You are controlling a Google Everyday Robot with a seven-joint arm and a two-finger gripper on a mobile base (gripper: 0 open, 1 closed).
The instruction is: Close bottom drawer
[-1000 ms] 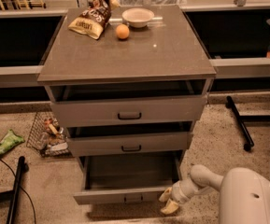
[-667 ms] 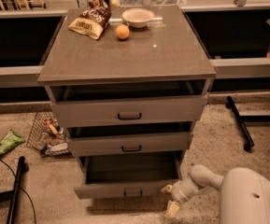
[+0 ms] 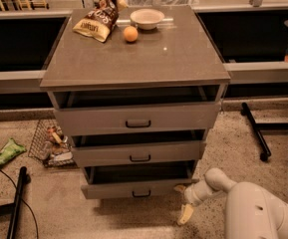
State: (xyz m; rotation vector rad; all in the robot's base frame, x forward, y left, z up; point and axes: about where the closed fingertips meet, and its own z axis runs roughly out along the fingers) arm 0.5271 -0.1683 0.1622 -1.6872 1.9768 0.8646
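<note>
Bottom drawer (image 3: 133, 187) nearly in, my jaws at its right end.
Jaws spread, holding nothing: one fingertip (image 3: 179, 187) just beside the drawer front's right corner (touching or not, can't tell), the other low, nr the floor. Drawer front sits a bit proud of the middle drawer (image 3: 139, 153). Bench (image 3: 148, 59) carries chip bag (image 3: 97, 20), orange (image 3: 130, 34) & bowl (image 3: 147, 18) at the far edge.
</note>
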